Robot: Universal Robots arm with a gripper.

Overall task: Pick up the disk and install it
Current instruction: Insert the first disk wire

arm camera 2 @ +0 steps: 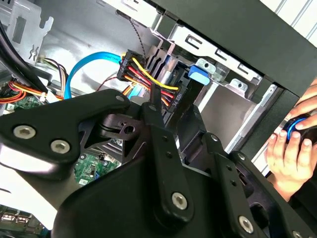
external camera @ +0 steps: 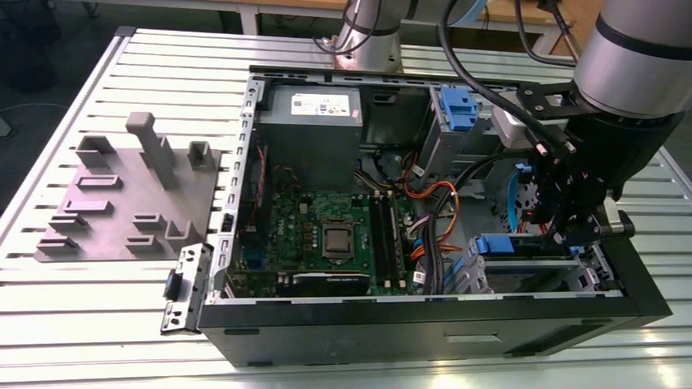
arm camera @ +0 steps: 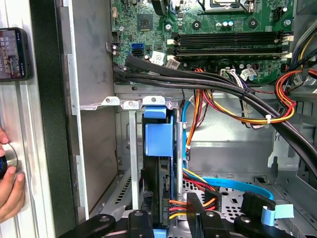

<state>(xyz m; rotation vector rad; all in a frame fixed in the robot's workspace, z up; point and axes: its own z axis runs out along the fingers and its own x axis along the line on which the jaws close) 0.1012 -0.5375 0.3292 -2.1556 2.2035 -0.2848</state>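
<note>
Starting at the exterior view's left: the grey moulded plate [external camera: 125,198] with upright pegs sits near the left edge of the slatted metal surface [external camera: 65,316]; beside it the open computer case [external camera: 433,320] lies on its side, green motherboard [external camera: 324,235] exposed in the middle; at the exterior view's right the arm's gripper [external camera: 573,219] reaches down inside the case by the drive cage. The disk [arm camera: 159,148] stands on edge in the drive bay in the first wrist view, its blue rail end facing up, coloured power wires plugged in at its far end; the black fingers [arm camera: 198,218] sit just beside it, partly open. A person's hand [arm camera 2: 292,148] rests outside the case wall.
</note>
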